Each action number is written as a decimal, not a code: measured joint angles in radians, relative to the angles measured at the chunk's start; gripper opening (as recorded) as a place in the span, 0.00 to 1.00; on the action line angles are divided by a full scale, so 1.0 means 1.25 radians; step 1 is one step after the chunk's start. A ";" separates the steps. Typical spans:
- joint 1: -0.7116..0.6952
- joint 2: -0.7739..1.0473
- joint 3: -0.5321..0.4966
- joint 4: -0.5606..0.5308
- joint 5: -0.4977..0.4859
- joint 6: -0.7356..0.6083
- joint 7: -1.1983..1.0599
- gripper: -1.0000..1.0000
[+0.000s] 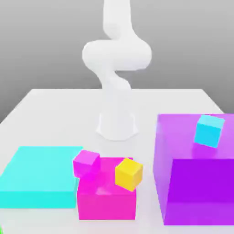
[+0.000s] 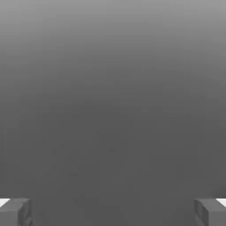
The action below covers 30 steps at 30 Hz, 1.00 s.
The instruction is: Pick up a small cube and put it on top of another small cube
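- The worktop (image 1: pixel 55 105) is crowded along its near edge, so a low sweep of the arm (image 1: pixel 116 59) is likely to knock something out of place.
- The large purple block (image 1: pixel 196 183) stands tall at the exterior view's right. It can be struck by the arm if a path is taken across that side.
- The flat cyan slab (image 1: pixel 39 176) lies at the exterior view's left. A sliver of green, taken to be the small cube (image 1: pixel 1 230), is seen just in front of it at the frame's corner. It is too cut off for its pose to be judged, so a grasp may be misaligned.
- The magenta block (image 1: pixel 107 201) carries the small yellow cube (image 1: pixel 129 173) and the small magenta-pink cube (image 1: pixel 86 163). Both are tilted near its edges and may be toppled by a slight touch.
- The small cyan cube (image 1: pixel 209 130) rests tilted on the purple block and may be mistaken for a target.
- The jaws are seen released, with the fingertips (image 2: pixel 15 212) spread wide in the hand view against plain grey. Much reorientation is judged to be needed before any descent.
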 joint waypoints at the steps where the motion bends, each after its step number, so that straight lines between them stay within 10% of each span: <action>1: -0.011 0.032 0.000 0.008 -0.003 0.005 0.015 0.50; 30: -0.234 0.877 -0.097 0.211 0.055 0.134 0.330 0.50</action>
